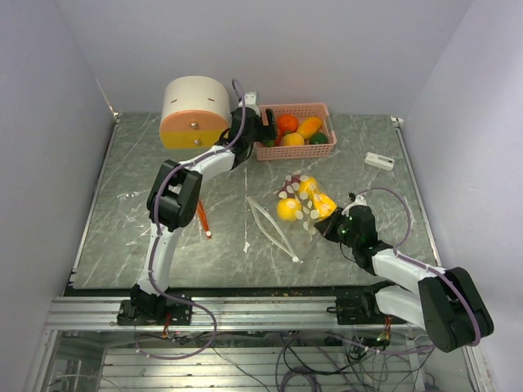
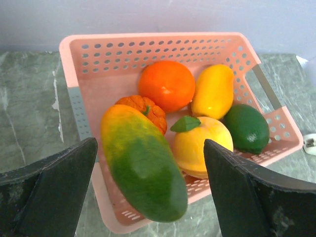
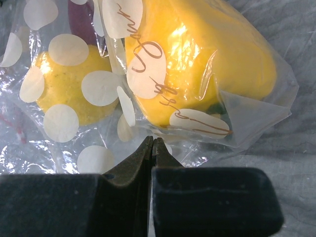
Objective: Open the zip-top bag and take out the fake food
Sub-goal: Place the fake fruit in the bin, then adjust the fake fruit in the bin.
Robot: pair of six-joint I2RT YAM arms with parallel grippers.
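The clear zip-top bag (image 1: 296,202) with cream dots lies mid-table and holds yellow fake fruits (image 1: 288,209). In the right wrist view the bag (image 3: 98,89) holds a lemon (image 3: 64,84) and a larger yellow piece (image 3: 197,64). My right gripper (image 1: 323,222) is shut on the bag's film (image 3: 152,140). My left gripper (image 1: 263,131) is open over the pink basket (image 1: 298,107). A green-yellow mango (image 2: 143,163) sits between its fingers (image 2: 64,182), clear of both, at the basket's near corner. The basket (image 2: 148,39) also holds an orange (image 2: 166,85), a yellow mango (image 2: 213,91) and a lime (image 2: 247,127).
The round cream and orange drawer box (image 1: 194,112) stands left of the basket. An orange stick (image 1: 203,219) lies beside the left arm. A small white device (image 1: 378,160) lies at the right. The bag's open mouth strip (image 1: 274,233) stretches toward the front.
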